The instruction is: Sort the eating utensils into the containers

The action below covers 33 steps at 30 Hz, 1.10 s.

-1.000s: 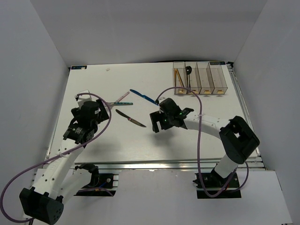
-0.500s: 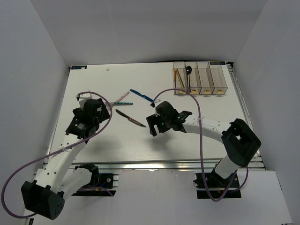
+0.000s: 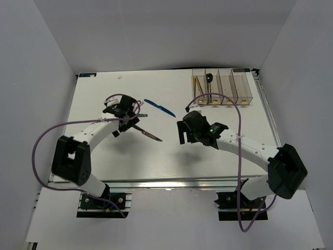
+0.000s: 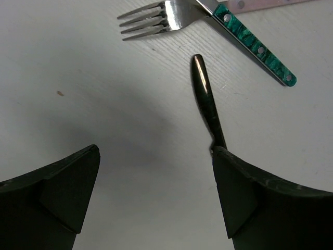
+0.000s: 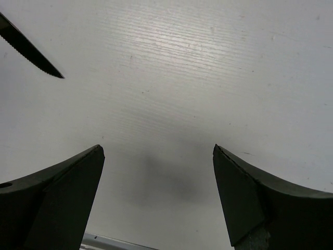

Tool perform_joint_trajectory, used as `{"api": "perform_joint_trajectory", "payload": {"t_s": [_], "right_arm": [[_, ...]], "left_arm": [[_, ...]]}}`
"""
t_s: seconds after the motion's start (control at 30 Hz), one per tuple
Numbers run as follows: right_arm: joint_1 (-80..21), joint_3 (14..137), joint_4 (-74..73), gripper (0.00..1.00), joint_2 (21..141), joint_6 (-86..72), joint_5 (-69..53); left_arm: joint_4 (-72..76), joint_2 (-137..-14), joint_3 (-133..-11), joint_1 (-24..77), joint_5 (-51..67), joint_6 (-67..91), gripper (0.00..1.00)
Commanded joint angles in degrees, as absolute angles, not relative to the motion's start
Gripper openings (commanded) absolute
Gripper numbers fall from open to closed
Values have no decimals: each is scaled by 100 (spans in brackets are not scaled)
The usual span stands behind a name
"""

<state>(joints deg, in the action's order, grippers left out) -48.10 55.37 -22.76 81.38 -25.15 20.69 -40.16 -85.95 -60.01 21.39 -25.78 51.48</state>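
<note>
Left tool [image 4: 156, 161] hangs low with its jaws spread wide and nothing between them. Right tool [image 5: 158, 156] is likewise wide open and empty, poised over bare surface at mid-frame in the top view. Both look set for a pickup rather than a drop.

White worktop [image 3: 93, 88] carries everything. Containers [image 3: 218, 87] sit at its upper right, a row of clear bins with yellowish tags at their near ends, presumably so each takes one kind of cutlery. Orange chopsticks [image 3: 197, 86] lie in the left-end bin and a black spoon [image 3: 209, 78] in the one beside it.

Loose pieces lie left of centre, well apart from the bins. Dark knife [image 3: 146, 133] lies slantwise between the two tools. In the left wrist view its handle runs from centre down to the inner edge of the right-hand finger; whether they touch I cannot tell. Its serrated tip shows at the upper left of the right wrist view. On that showing, the left tool is probably lining up to close across this handle. Blue knife [image 3: 158, 107] lies apart, above centre. Pink-handled fork [image 4: 244, 35] lies just beyond the knife handle at the top of the left wrist view, tines toward the left. A green handle [image 4: 260, 4] meets it at the top edge.
</note>
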Motion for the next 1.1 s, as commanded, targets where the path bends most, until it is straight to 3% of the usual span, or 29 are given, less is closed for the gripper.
{"api": "perform_joint_trajectory", "payload": {"t_s": [0.0,0.3,0.5,0.77,0.97,1.07], "right_arm": [[-4755,5423,-2355,89,7744,-2646,2338],[-4711,5045,-2242,89,7383,-2487,2400],[-4685,4711,-2039,89,7084,-2443,2250],[-4685,4465,-1969,89,6733,-2435,2118],[-4685,4421,-1951,89,6548,-2514,1978],[-4685,4412,-1951,89,6487,-2505,1951]], "left_arm": [[-4227,-9086,-6591,2241,-2435,6055,98],[-5071,-10888,-8005,2250,-1969,6636,97],[-4975,-11373,-8104,2250,-1854,6680,91],[-4825,-11470,-7761,2162,-1775,6847,64],[-4808,-11540,-7708,2118,-1802,6838,64],[-4712,-11558,-7603,2109,-1749,6838,49]]}}
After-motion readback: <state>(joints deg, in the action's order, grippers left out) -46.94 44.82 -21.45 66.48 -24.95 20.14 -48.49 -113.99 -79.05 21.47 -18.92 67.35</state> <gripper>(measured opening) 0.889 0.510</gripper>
